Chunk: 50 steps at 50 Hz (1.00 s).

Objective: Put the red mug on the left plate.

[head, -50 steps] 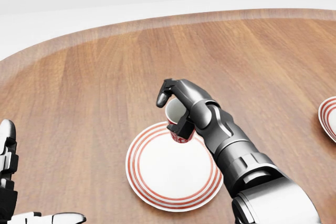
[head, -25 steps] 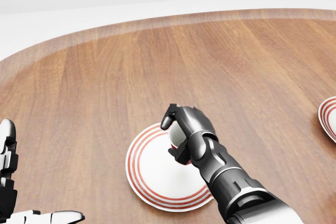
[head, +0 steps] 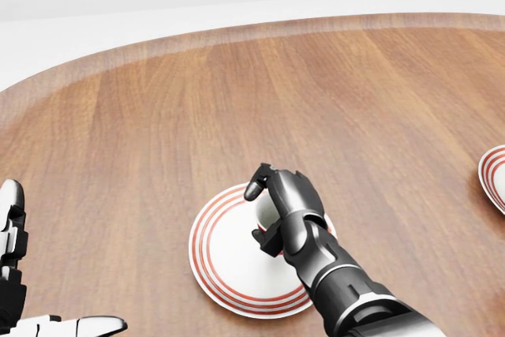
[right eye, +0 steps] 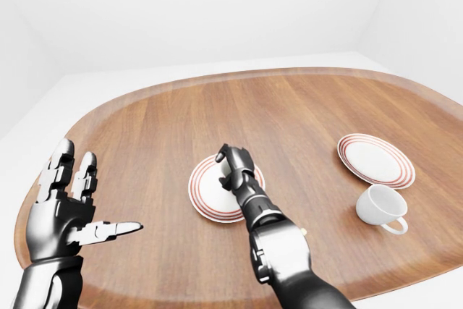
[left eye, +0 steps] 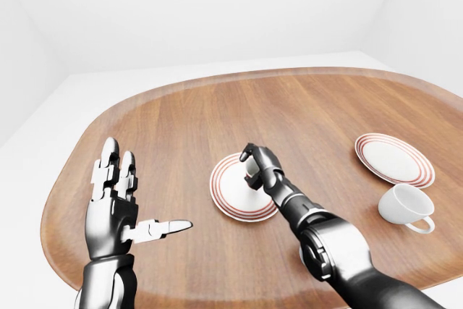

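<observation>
My right hand [head: 260, 212] is curled shut round the red mug [head: 263, 207]. Only a sliver of the mug's white inside shows between the fingers. The hand holds the mug low over the upper right part of the left plate [head: 225, 274], a white plate with red rings. I cannot tell whether the mug touches the plate. The hand and plate also show in the left-eye view [left eye: 252, 169]. My left hand [left eye: 126, 211] is open and empty, held up at the lower left, well away from the plate.
A second red-ringed plate [left eye: 394, 158] lies at the right of the wooden table [left eye: 173, 128]. A white mug [left eye: 406, 205] stands below it near the table's right edge. White floor surrounds the table.
My right hand has come down and towards the bottom of the head view with the mug, from above the plate's upper edge to low over the plate. The left hand has stayed put.
</observation>
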Available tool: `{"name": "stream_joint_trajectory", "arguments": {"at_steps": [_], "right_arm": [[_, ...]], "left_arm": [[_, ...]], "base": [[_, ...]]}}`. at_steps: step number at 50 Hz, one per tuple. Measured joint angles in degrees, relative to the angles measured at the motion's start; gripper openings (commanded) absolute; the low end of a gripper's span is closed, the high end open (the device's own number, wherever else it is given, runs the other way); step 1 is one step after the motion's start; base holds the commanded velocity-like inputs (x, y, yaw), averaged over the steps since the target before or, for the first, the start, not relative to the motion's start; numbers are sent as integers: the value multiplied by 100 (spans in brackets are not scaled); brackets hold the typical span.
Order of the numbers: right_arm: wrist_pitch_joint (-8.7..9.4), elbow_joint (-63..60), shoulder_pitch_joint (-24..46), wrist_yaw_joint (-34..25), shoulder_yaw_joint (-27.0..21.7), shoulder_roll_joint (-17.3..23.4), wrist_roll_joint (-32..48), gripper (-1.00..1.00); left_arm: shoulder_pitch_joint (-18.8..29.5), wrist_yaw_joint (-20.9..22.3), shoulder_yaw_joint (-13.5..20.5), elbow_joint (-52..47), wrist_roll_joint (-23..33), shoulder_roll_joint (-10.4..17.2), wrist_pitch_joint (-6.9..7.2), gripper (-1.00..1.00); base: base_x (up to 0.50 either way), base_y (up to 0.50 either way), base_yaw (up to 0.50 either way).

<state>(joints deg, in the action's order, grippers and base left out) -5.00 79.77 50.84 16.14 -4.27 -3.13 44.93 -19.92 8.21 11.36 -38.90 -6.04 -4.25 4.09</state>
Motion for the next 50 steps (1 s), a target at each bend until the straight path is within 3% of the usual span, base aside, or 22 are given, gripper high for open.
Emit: {"name": "stream_joint_trajectory", "arguments": {"at_steps": [50], "right_arm": [[0,28,-96,-311,-123,-168,164,-100]], "left_arm": [[60,33,107,83,-73,5,5,100]], "base": [[0,0,0]]}}
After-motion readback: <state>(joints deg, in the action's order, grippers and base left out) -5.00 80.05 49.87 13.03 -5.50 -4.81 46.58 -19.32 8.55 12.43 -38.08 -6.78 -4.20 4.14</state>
